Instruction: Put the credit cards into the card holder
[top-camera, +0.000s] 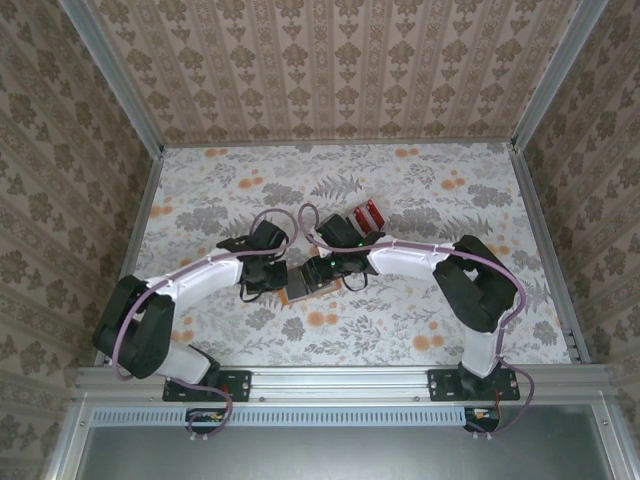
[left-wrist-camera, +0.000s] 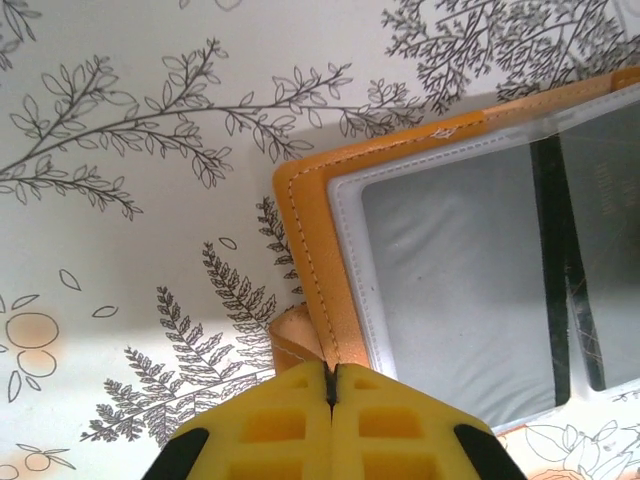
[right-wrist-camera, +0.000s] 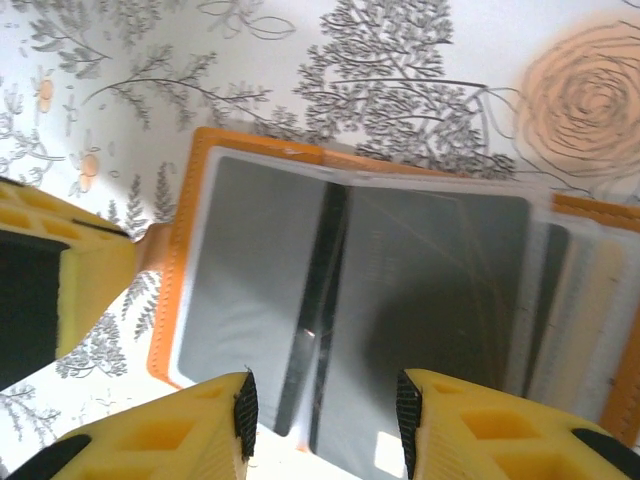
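Jaws: left clenched, right parted

Left gripper (left-wrist-camera: 331, 385) pinches the card holder's (left-wrist-camera: 310, 260) clasp tab (left-wrist-camera: 295, 340); right gripper (right-wrist-camera: 325, 415) hangs empty over its sleeves (right-wrist-camera: 400, 290). Credit cards (top-camera: 368, 214) lie beyond it: thin, likely stiff, slick; take by edges.

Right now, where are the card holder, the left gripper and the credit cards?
card holder (left-wrist-camera: 450, 270), left wrist view, clear inner sleeve.
left gripper (left-wrist-camera: 330, 372), left wrist view, seam between fingertips.
credit cards (top-camera: 371, 213), top external view, red faces.
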